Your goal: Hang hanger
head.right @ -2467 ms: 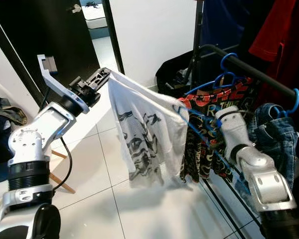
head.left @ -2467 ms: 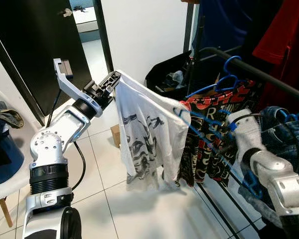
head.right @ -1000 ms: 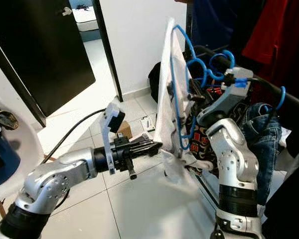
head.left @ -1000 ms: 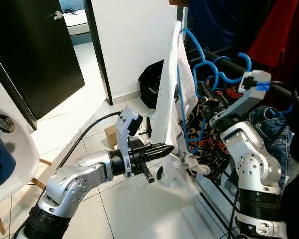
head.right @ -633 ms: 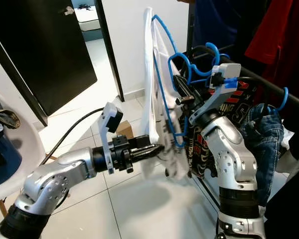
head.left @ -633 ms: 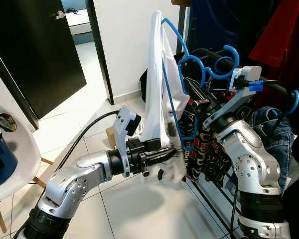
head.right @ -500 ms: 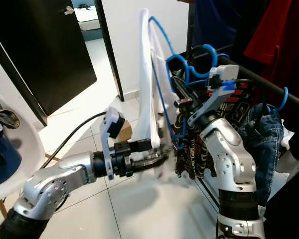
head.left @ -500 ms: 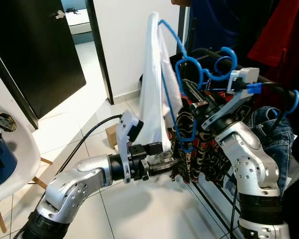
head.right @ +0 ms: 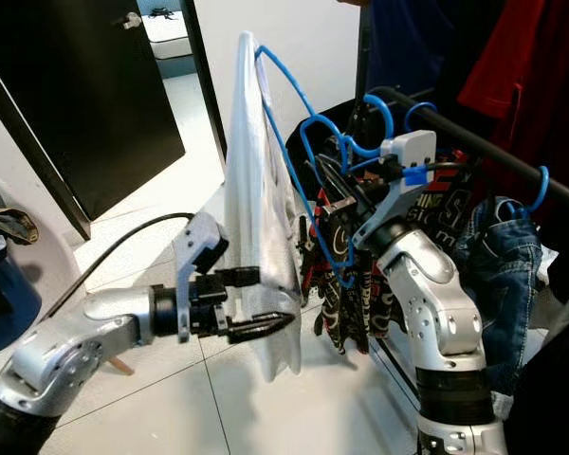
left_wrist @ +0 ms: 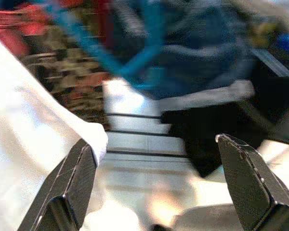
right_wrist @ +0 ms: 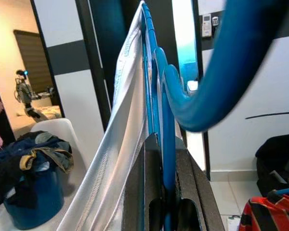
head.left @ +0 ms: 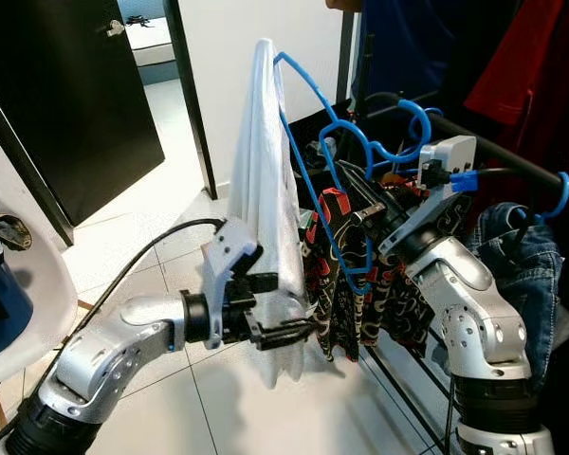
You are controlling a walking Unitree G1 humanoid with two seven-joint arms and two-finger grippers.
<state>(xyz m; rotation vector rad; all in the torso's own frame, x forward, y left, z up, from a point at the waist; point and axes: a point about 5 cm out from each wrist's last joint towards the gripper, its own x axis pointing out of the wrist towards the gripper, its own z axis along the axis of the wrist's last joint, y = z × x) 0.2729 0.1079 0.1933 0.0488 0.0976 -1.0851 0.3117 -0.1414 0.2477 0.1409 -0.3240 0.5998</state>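
Observation:
A blue hanger (right_wrist: 168, 96) carries a white T-shirt (head.left: 270, 190) that hangs bunched and narrow from its raised end. My right gripper (right_wrist: 161, 144) is shut on the hanger's wire just below the hook, to the left of the black rail (head.left: 512, 156). The hook (head.left: 412, 133) sits beside the rail; I cannot tell whether it rests on it. My left gripper (head.left: 289, 305) is open, low down at the shirt's lower part. In the left wrist view the shirt's edge (left_wrist: 38, 144) lies against one finger (left_wrist: 70, 187).
On the rail hang a red-and-black patterned garment (head.left: 360, 294), jeans (head.left: 526, 256) and more blue hangers (head.left: 559, 194); a red garment (head.left: 541, 57) hangs above. A black door (head.left: 66, 95) stands at the back left, a white chair (head.left: 19, 313) with clothes at the left.
The left gripper let go of the shirt's shoulder, dropped low and opened by its hem. The right arm lifted the hanger upright and swung it leftward; the shirt now hangs narrow.

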